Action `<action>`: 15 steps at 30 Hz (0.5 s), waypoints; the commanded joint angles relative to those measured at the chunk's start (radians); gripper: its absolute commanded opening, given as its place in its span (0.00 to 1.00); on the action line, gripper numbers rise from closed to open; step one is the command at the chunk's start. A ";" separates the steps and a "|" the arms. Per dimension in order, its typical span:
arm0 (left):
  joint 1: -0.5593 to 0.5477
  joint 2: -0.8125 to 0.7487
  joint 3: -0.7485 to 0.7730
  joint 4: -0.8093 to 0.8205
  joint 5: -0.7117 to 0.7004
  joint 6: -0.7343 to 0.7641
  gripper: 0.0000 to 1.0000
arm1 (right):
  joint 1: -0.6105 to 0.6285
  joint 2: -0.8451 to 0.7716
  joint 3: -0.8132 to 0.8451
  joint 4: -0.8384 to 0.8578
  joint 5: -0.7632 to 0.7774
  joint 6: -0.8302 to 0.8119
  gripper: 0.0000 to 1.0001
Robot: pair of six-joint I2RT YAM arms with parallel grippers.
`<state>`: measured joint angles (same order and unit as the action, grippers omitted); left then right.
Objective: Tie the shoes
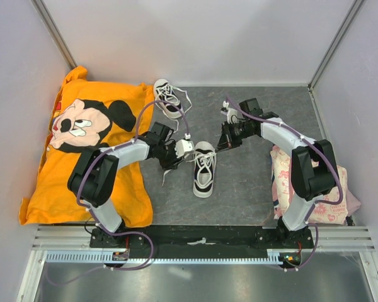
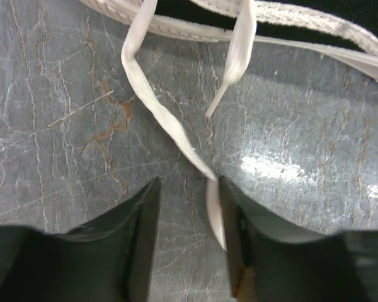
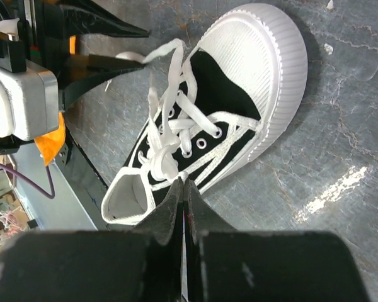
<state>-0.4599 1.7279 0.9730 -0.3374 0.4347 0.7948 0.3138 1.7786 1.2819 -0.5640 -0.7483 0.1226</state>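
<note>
One black sneaker with a white toe cap lies mid-table; the other shoe lies at the back by the orange cloth. My right gripper is shut on a white lace just at the near shoe's right side; in the right wrist view the pinched lace leaves the closed fingertips beside the shoe. My left gripper is open at the shoe's left side. In the left wrist view a loose lace runs between its fingers, resting against the right one, below the white sole.
An orange Mickey Mouse cloth covers the table's left side under the left arm. A pink patterned cloth lies at the right by the right arm's base. Walls enclose three sides; a metal rail runs along the near edge.
</note>
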 commanded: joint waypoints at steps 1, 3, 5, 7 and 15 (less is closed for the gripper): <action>-0.013 0.021 0.033 -0.086 -0.056 0.030 0.28 | 0.013 -0.050 0.060 -0.082 0.046 -0.081 0.00; -0.011 -0.008 0.011 -0.106 -0.057 0.034 0.14 | 0.011 -0.054 0.071 -0.114 0.070 -0.116 0.00; 0.000 -0.069 -0.019 -0.107 -0.057 0.034 0.02 | 0.011 -0.057 0.071 -0.129 0.113 -0.152 0.00; 0.021 -0.111 -0.059 -0.109 -0.057 0.035 0.01 | 0.011 -0.067 0.070 -0.146 0.151 -0.184 0.00; 0.121 -0.287 -0.146 -0.124 -0.048 0.043 0.02 | 0.013 -0.094 0.100 -0.204 0.234 -0.273 0.00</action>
<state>-0.3794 1.5291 0.8501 -0.4454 0.3931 0.8021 0.3248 1.7351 1.3170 -0.7280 -0.5793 -0.0711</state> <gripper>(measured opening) 0.022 0.007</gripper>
